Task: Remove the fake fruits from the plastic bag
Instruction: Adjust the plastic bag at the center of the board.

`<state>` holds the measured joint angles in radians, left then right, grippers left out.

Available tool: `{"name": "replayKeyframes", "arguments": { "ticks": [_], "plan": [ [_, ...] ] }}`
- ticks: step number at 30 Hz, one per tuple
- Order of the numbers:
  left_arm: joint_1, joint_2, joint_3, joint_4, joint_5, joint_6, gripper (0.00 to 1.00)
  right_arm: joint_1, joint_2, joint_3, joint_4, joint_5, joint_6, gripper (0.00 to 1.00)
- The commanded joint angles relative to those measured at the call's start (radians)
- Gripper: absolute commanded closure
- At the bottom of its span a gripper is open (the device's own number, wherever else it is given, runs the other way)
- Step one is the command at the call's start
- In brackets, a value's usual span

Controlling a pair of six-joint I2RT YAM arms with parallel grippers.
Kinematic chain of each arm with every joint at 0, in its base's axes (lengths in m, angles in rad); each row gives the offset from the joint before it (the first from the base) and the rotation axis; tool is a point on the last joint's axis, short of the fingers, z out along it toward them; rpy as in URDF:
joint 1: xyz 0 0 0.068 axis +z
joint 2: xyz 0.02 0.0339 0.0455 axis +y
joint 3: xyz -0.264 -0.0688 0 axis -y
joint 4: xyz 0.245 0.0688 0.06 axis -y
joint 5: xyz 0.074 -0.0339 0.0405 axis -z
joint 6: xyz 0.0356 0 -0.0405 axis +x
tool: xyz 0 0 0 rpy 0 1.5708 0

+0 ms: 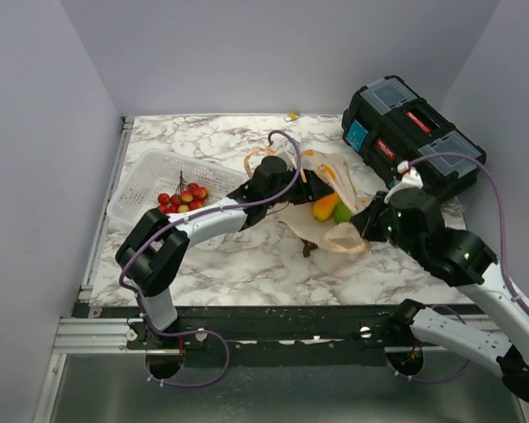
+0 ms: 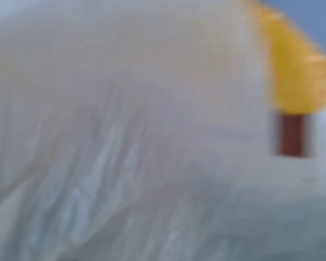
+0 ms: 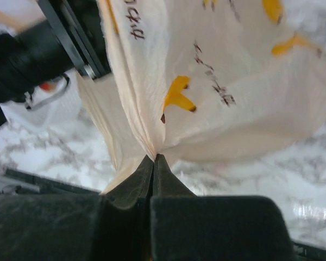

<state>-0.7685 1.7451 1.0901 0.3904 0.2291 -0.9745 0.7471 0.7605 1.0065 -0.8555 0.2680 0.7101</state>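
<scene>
The plastic bag [image 1: 335,231] lies crumpled mid-table, peach with yellow banana prints. Through its open top I see an orange-yellow oblong fruit [image 1: 324,206] and a green round fruit [image 1: 342,212]; the lemon and the small red fruit are hidden. My right gripper [image 1: 364,231] is shut on a fold of the bag's near right edge; in the right wrist view [image 3: 154,159] the pads pinch the film [image 3: 217,81]. My left gripper [image 1: 278,174] is pressed against the bag's left side, its fingers hidden. The left wrist view shows only blurred bag film [image 2: 125,136].
A white mesh basket [image 1: 150,176] with a bunch of red-and-yellow berries [image 1: 183,196] stands at the left. A black toolbox [image 1: 410,132] stands at the back right, close behind my right arm. A small yellow scrap [image 1: 293,116] lies at the back edge.
</scene>
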Motion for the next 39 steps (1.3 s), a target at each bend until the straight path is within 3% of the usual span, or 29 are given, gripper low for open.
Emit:
{"name": "replayKeyframes", "arguments": {
  "ticks": [1,10,17,20,24,28,34,39],
  "plan": [
    [0.036,0.010,0.220,-0.223,0.107,0.173,0.43,0.005,0.176,0.272,0.063,0.195,-0.204,0.99],
    [0.104,0.015,0.462,-0.468,0.128,0.310,0.43,0.006,0.525,0.810,0.042,0.047,-0.477,0.99],
    [0.108,-0.145,0.417,-0.544,0.060,0.365,0.43,0.005,0.692,1.097,-0.084,-0.255,-0.539,0.99],
    [0.109,-0.240,0.324,-0.541,0.028,0.376,0.43,0.006,0.670,0.987,-0.071,-0.431,-0.519,0.99],
    [0.111,-0.366,0.189,-0.535,0.008,0.385,0.42,0.007,0.541,0.664,0.054,-0.608,-0.474,0.99],
    [0.112,-0.444,0.091,-0.546,0.021,0.390,0.42,0.009,0.437,0.443,0.129,-0.786,-0.433,0.99],
    [0.110,-0.571,-0.081,-0.529,0.033,0.380,0.42,0.008,0.304,0.220,0.107,-0.834,-0.401,0.99],
    [0.081,-0.709,-0.268,-0.447,0.046,0.369,0.43,0.014,0.231,0.050,0.250,-0.887,-0.258,0.99]
  ]
}}
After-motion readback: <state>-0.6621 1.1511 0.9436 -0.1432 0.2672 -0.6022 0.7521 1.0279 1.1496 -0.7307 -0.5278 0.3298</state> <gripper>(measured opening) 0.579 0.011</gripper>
